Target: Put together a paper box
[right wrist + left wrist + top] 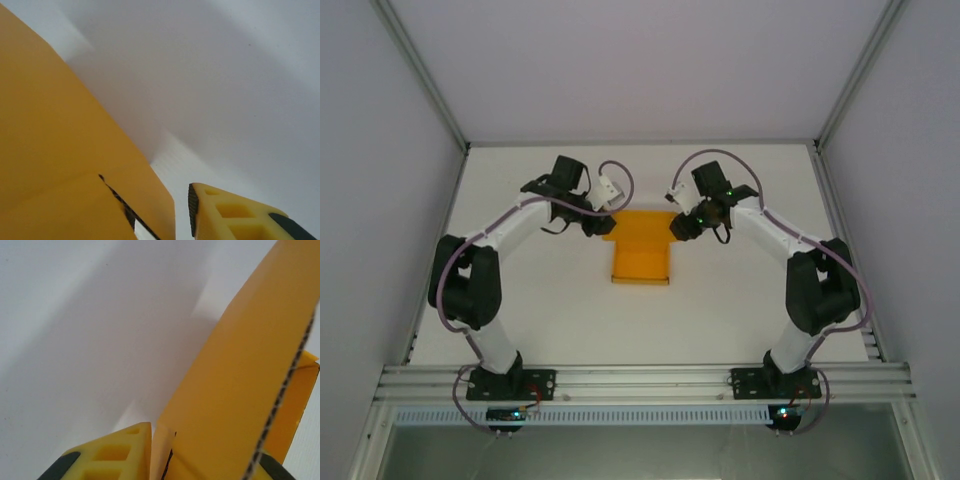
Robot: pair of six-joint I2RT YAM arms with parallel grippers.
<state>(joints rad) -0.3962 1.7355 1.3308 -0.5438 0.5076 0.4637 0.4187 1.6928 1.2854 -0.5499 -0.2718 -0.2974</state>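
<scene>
Tabletop (540, 300): paper box (640, 255) lengthwise near-far

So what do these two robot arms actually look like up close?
The left arm and right arm match: white tubular links, chunky black joints, black base plates on a silver aluminium rail. A purplish-grey cable loops along each. Their fingers are yellow plastic with square hollows and black pads. Tiny green lights glow near the right wrist.

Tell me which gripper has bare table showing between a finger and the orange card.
The right gripper: white table shows between its yellow finger and the paper box. At the left gripper no such gap shows.
</scene>
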